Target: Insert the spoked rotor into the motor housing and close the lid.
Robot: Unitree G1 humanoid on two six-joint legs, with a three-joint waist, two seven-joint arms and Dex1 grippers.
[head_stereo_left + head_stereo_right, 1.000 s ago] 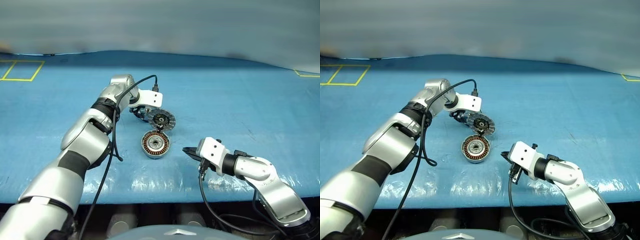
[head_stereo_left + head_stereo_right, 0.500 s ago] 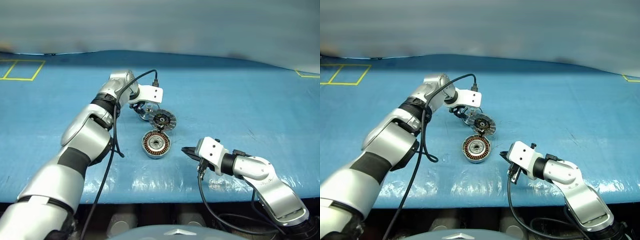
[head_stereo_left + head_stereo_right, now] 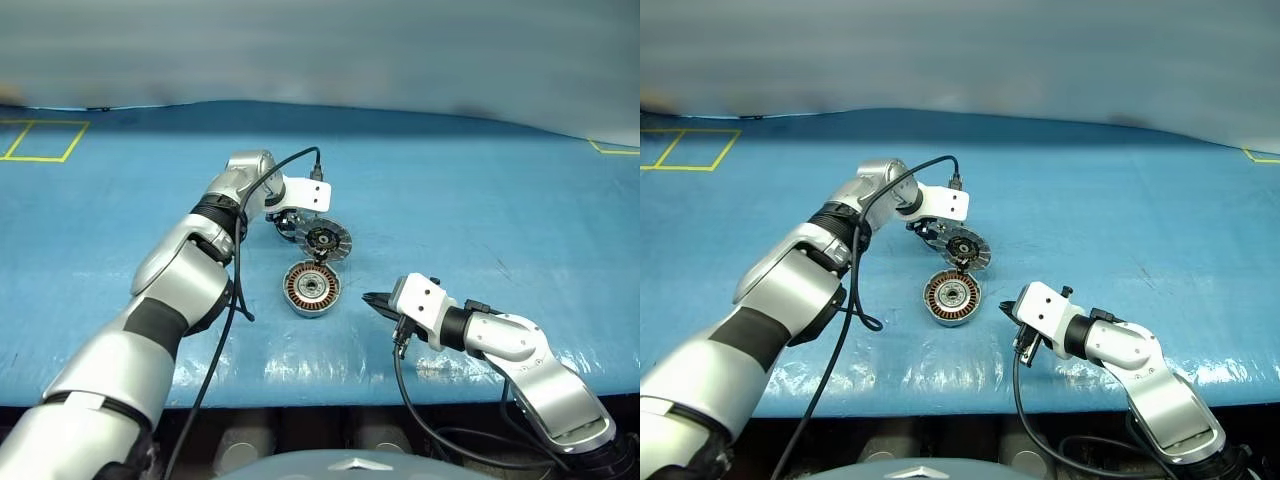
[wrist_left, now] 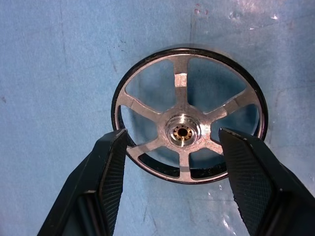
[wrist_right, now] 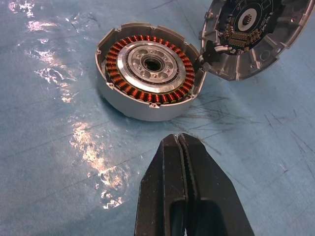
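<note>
- My left gripper (image 4: 170, 147) is spread wide over the spoked rotor (image 4: 189, 128), one finger on each side of the rim and neither visibly touching it. Nothing is held.
- The rotor lies flat on the blue table (image 3: 480, 200), hub up, just beyond the lid (image 3: 326, 241) as the head cameras see it. Arm and lid cover most of it there.
- The key relation: the rotor sits straight ahead along my left fingers, centred in the gap, so I judge the next move to be down and a squeeze across the rim. A wheel has no long axis, so any diameter will do.
- The left arm is on it. My right gripper (image 5: 183, 147) is pressed shut and empty, parked near the motor housing (image 5: 148, 76).
- The housing sits open on the table with its copper windings and hub showing. The lid leans at its far edge, inner face up, and looks to be touching the rim.
- Hard to tell: whether the left fingertips already rest on the table, and whether the lid is attached to the housing. The right wrist view cuts the lid off.
</note>
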